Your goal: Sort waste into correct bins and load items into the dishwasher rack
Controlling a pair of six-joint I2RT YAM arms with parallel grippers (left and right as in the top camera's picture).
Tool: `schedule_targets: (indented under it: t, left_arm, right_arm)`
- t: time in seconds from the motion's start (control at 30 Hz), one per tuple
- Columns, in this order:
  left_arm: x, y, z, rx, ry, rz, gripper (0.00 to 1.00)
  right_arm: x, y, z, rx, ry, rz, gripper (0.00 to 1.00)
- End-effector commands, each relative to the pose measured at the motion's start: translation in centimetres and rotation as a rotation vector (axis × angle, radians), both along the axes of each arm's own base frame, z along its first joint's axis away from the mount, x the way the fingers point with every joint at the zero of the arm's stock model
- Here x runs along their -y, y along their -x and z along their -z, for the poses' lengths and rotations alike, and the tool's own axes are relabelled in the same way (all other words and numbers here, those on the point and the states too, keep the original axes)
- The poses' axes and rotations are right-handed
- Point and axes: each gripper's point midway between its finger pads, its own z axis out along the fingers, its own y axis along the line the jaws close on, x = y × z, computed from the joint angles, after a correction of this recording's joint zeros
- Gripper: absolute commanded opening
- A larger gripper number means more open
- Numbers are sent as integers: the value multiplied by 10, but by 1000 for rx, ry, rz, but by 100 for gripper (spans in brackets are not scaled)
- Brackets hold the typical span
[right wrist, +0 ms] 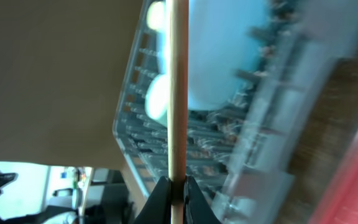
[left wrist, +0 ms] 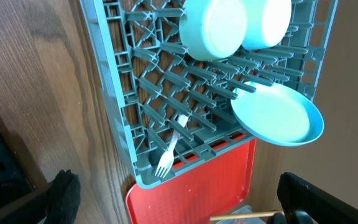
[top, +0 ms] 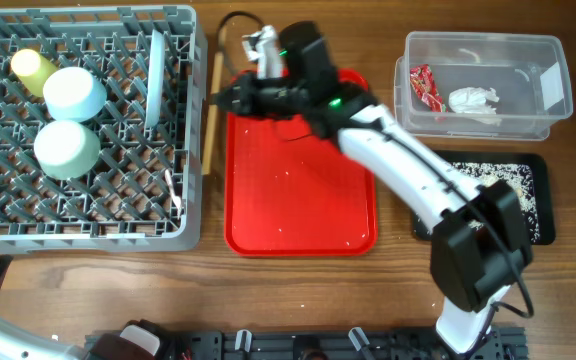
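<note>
My right gripper [top: 224,97] is shut on a wooden chopstick [top: 211,115] and holds it lengthwise just beside the right wall of the grey dishwasher rack [top: 88,232]. In the right wrist view the chopstick [right wrist: 178,93] runs straight up from between the shut fingers [right wrist: 178,186]. The rack holds a yellow cup [top: 33,66], two light blue bowls [top: 74,93], an upright plate [top: 155,80] and a white fork [top: 173,190]. My left gripper [left wrist: 179,208] is open and empty, high above the rack's near left corner. The red tray [top: 298,200] lies under my right arm.
A clear bin [top: 558,60] at the back right holds a red wrapper [top: 426,85] and crumpled white paper [top: 475,99]. A black tray [top: 538,195] with crumbs lies in front of it. The left wrist view shows the fork [left wrist: 169,152] and the plate [left wrist: 278,115].
</note>
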Motion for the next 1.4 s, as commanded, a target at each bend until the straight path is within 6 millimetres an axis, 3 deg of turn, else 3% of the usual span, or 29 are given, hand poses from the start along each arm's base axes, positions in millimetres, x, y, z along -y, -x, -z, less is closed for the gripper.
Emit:
schedule_targets:
  t: [0.0,0.13,0.37,0.57,0.7,0.8,0.9,0.97,1.03,1.1,1.13,1.23,1.33,1.37]
  left_arm:
    - [0,2,0,-4,-1,-16,100]
    - [0,3,0,-4,-1,-16,100]
    - [0,3,0,-4,-1,-16,100]
    - [0,3,0,-4,-1,-16,100]
    - [0,3,0,-4,-1,-16,100]
    - [0,3,0,-3,-1,-16,100]
    - [0,2,0,-4,-1,-16,100]
    - [0,2,0,-4,-1,-16,100]
    - [0,2,0,-4,-1,-16,100]
    - [0,3,0,-3,-1,-16,100]
    - [0,3,0,-3,-1,-16,100]
    - [0,2,0,-4,-1,-16,100]
    - [0,2,0,-4,-1,-16,100]
    - [0,3,0,-4,-1,-16,100]
  right_arm:
    - [-35,10,33,-142,26,110,4]
    - [-56,15,55,-173,34,154,4]
    - [-64,12,75,-147,38,126,5]
    - [-68,18,90,-28,95,40,16]
    - [-68,27,94,21,121,-37,23]
    - [-63,33,96,0,146,-75,39]
    - [-47,25,75,4,168,-55,39]
    - [-30,19,44,46,177,-53,42]
    - [0,14,6,107,193,-40,48]
    - [40,13,-27,155,221,-13,73]
    - [80,16,-49,165,261,33,100]
    - [152,28,-69,108,355,159,100]
    - [241,55,-72,38,566,342,100]
    - [258,65,-70,28,629,368,100]
